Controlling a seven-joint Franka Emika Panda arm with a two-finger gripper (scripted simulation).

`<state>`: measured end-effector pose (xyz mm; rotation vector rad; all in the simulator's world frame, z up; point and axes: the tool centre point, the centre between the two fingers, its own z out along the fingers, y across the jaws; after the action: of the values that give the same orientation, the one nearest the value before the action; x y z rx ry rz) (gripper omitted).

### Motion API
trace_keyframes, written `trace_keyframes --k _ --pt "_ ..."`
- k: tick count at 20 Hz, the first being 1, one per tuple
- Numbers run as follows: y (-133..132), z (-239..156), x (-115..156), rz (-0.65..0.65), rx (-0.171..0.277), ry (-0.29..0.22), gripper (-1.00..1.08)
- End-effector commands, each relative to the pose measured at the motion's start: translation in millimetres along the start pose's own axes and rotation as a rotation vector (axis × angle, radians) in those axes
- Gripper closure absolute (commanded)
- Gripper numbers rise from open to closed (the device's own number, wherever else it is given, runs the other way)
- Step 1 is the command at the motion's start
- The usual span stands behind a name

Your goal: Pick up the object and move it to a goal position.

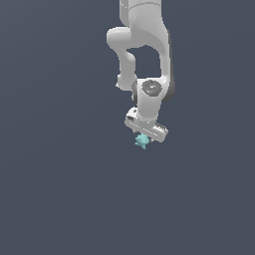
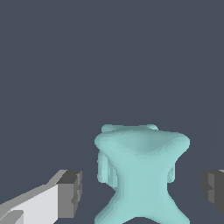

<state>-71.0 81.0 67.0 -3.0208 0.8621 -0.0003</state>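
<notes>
Object (image 2: pixel 141 175) upright between spread fingers (image 2: pixel 70 192)

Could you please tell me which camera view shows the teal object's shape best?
The wrist view: the object fills much of the picture, its flared lobes plain, with a gap to each dark fingertip. The exterior view shows only a tiny teal lump under the gripper.

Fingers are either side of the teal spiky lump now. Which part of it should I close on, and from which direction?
Close on the narrow waist of the teal spiky lump, between its flared ends. In the wrist view the end effector already straddles it, open, with one dark pad on each side and a gap on both. Coming straight down from above, as the exterior view shows, looks best: the lobes should stop it slipping.
</notes>
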Motion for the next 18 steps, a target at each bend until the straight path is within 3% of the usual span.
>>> trace_keyframes --k 1,8,9,18 --pt "1 12 -1 0.001 0.000 0.000 -0.92" --pt "0 26 0 0.002 0.000 0.000 -0.92" --pt "0 26 0 0.002 0.000 0.000 1.08" --pt "0 26 0 0.002 0.000 0.000 1.08"
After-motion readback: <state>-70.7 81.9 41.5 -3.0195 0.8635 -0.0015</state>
